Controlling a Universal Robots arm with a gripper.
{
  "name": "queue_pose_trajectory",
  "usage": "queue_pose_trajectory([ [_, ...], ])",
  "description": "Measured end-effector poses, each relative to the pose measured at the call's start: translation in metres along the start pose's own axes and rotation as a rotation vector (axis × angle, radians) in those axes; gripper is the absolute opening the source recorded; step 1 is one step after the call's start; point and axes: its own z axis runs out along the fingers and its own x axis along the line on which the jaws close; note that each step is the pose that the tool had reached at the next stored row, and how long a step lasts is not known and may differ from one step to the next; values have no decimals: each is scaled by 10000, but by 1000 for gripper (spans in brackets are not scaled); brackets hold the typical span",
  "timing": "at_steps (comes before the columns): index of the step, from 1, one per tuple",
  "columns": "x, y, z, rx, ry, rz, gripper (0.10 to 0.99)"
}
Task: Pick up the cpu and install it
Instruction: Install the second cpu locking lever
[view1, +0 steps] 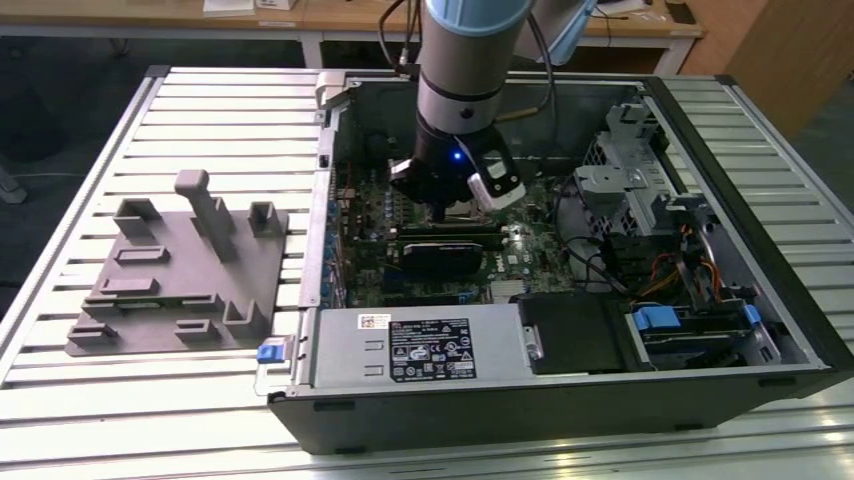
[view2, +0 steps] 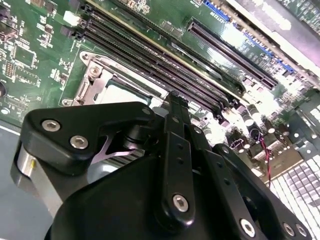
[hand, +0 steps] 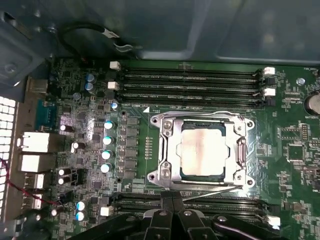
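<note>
The cpu (hand: 202, 150), a silvery square chip, lies flat inside the dark socket with its metal frame (hand: 165, 150) on the green motherboard. In the second wrist view a corner of the cpu (view2: 125, 92) shows under the frame. My gripper (hand: 172, 196) hovers just beside the socket, over the memory slots, with its two black fingers pressed together and nothing between them. In the exterior view the gripper (view1: 447, 207) hangs low inside the open computer case, above the board.
The open computer case (view1: 561, 400) lies on a slatted metal table. A grey fixture (view1: 180, 270) stands at the exterior view's left. A silver box with a white label (view1: 414, 345) and drive bays (view1: 667, 320) sit inside the case. Memory slots (hand: 190, 82) flank the socket.
</note>
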Motion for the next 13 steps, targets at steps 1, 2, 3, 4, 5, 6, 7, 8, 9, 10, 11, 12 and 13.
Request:
queue_pose_trajectory([
  [1,1,-3,14,-14,1,0,106],
  [2,2,-5,29,-26,1,1,106],
  [3,2,-8,45,-37,0,0,106],
  [4,2,-10,62,-50,0,0,106],
  [5,3,-12,76,-64,0,-1,106],
  [6,4,-15,89,-81,0,-1,106],
  [7,5,-19,100,-105,0,0,106],
  [8,6,-25,107,-145,1,-2,106],
  [9,7,-34,112,-225,-3,-4,106],
  [10,8,-48,114,-313,-5,-6,106],
  [11,11,-63,115,-389,-7,-8,106],
  [12,14,-79,114,-445,-8,-9,106],
  [13,19,-96,114,-484,-9,-9,106],
])
